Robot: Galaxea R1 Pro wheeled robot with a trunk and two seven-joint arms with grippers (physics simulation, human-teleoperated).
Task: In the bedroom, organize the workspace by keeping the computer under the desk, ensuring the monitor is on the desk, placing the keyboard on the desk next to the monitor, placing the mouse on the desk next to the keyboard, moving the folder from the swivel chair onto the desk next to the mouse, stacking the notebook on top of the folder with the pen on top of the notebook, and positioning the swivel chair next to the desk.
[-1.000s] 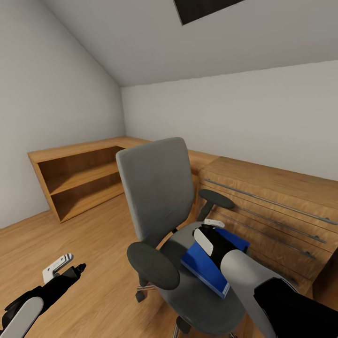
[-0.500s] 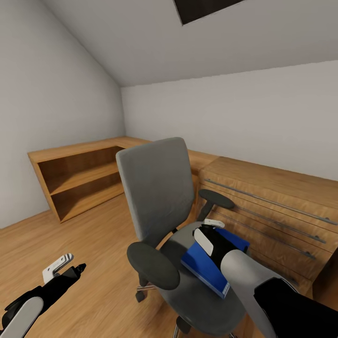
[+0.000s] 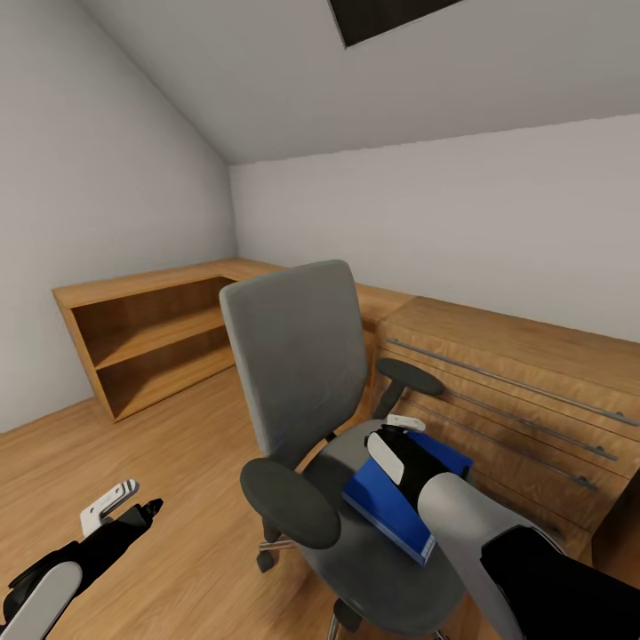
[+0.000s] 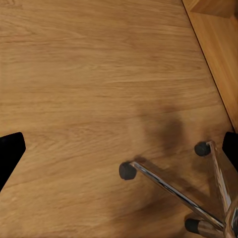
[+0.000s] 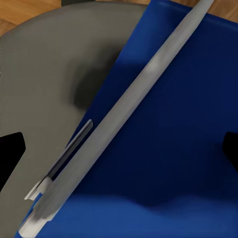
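The swivel chair [image 3: 329, 418] stands on the wood floor [image 4: 89, 79] with the blue folder [image 3: 404, 498] flat on its seat, a pen [image 5: 124, 124] lying slantwise on its cover. The right hand [image 3: 397, 437] hangs wide open just above the folder, and the left hand [image 3: 120, 511], low over the floor, is open too. The folder looks light, stiff and smooth, so I would pinch an overhanging edge, while the thin pen may roll off
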